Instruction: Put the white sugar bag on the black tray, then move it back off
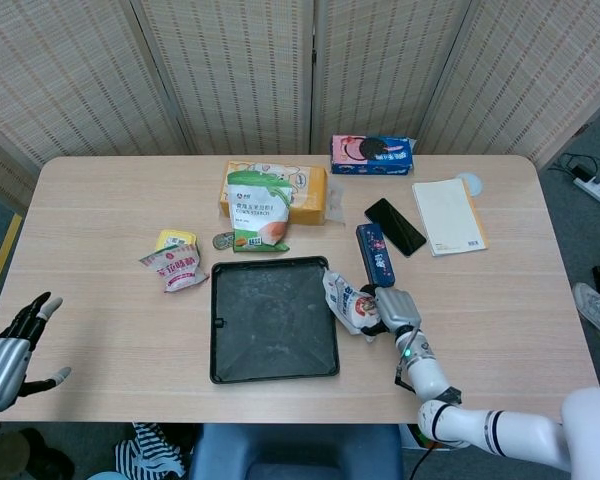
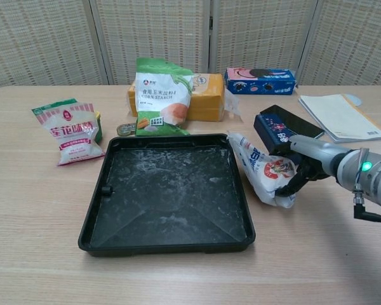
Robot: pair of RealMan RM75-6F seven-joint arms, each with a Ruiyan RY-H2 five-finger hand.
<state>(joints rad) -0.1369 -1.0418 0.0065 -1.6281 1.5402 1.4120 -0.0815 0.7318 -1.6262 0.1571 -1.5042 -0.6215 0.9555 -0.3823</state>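
Observation:
The white sugar bag stands tilted just off the right rim of the black tray, leaning against that rim, its lower end on the table. My right hand grips the bag from its right side, fingers curled around its edge. The tray's inside holds nothing. My left hand hovers off the table's near left corner with fingers spread, holding nothing; the chest view does not show it.
A dark blue box lies right behind my right hand, a black phone and a notebook beyond it. A corn starch bag, a yellow pack and a small snack bag sit behind and left of the tray.

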